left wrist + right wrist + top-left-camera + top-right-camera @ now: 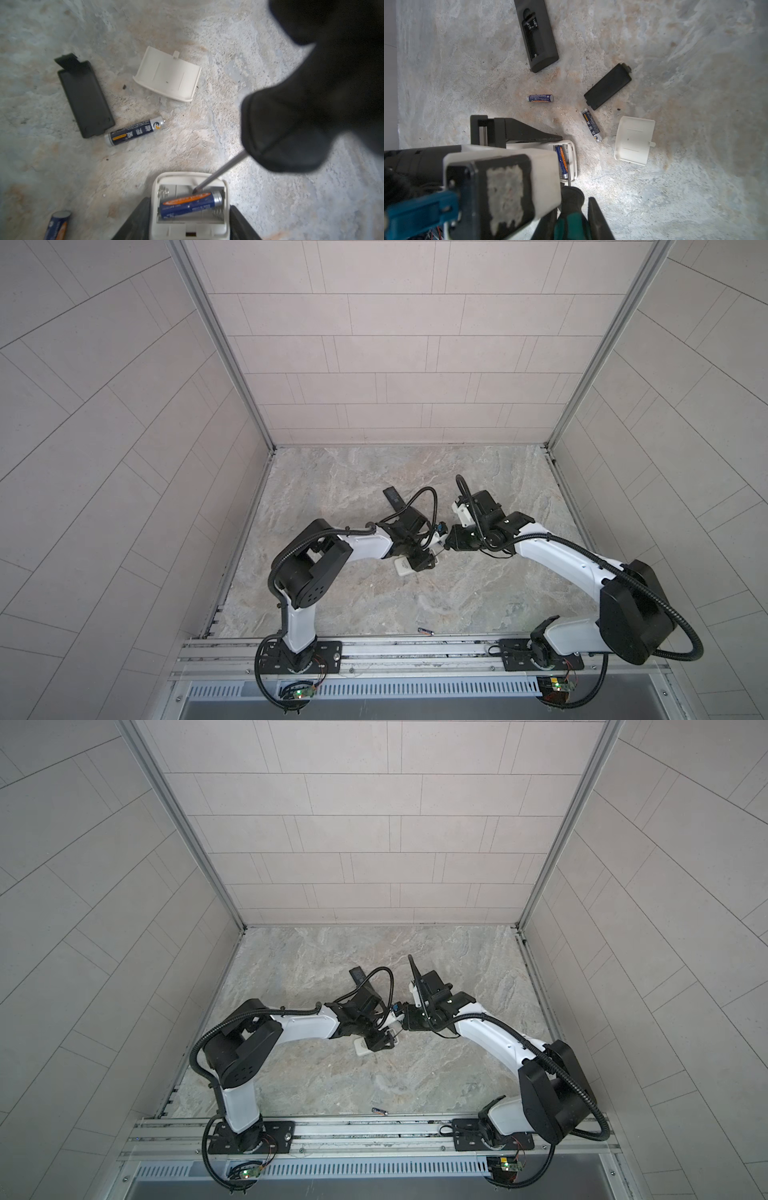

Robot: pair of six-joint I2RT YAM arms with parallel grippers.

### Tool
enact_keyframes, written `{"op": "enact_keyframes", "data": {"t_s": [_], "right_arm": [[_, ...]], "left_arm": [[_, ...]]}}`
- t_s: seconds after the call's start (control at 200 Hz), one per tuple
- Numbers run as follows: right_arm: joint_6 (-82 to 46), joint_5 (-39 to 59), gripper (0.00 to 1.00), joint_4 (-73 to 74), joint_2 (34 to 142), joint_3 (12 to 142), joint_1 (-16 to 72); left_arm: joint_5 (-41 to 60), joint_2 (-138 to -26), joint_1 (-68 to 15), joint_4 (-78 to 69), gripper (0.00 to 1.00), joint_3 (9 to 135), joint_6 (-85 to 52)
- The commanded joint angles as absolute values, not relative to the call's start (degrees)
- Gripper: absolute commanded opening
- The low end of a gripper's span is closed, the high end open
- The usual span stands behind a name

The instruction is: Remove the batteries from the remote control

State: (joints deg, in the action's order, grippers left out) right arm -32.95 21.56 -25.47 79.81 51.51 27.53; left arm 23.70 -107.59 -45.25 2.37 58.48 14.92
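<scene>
Top-view note: in both top views a stray battery (425, 630) (379, 1110), a thin dark cylinder, lies alone on the mottled stone-look table (374, 601), well to the rail side of the white remote (404, 569).

White remote: smooth ivory plastic with rounded corners, back up, cover off. The left gripper (190, 233) has its matte black fingers (133, 223) pressed to both long sides, half-spread, clamping the body. One seated battery (187, 204), glossy blue with an orange band and a steel cap, sits slightly askew in the bay. Coil springs show in the slot beside it. The screwdriver (220, 172) has a slim steel shaft, its tip down in the bay against the seated battery's side. The right gripper (570, 216) is closed tight on the ribbed green-and-black handle.

Just beyond the white remote lies a second battery (591, 125), black with a silver end, flat on the table. A third battery (540, 98) lies near it but apart. The white cover (634, 141), a shallow curved tray with a latch tab, inner face up, is near the remote's open end, not touching. The black cover (608, 86), a matte oblong with a tongue, almost touches the second battery's end. Farthest from the white remote is the black remote (537, 35), a matte slab whose open bay shows bare springs.
</scene>
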Motion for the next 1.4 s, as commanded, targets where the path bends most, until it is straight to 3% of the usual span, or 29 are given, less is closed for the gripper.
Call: {"op": "enact_keyframes", "data": {"t_s": [0.0, 0.53, 1.146, 1.396], "right_arm": [[-37.9, 26.5, 0.00, -21.5, 82.3, 46.7, 26.2], [-42.1, 37.1, 0.00, -17.4, 84.7, 43.4, 19.7], [-41.4, 38.1, 0.00, -15.9, 85.3, 43.9, 18.5], [-38.3, 37.6, 0.00, -20.7, 85.8, 45.4, 18.0]], "left_arm": [[23.6, -108.8, -45.4, 4.3, 0.49, 57.2, 14.8], [23.6, -108.8, -45.4, 3.5, 0.46, 57.5, 14.3], [11.9, -103.0, -46.6, 4.7, 0.46, 56.5, 20.0], [15.4, -104.7, -46.4, 8.6, 0.46, 58.9, 19.6]]}}
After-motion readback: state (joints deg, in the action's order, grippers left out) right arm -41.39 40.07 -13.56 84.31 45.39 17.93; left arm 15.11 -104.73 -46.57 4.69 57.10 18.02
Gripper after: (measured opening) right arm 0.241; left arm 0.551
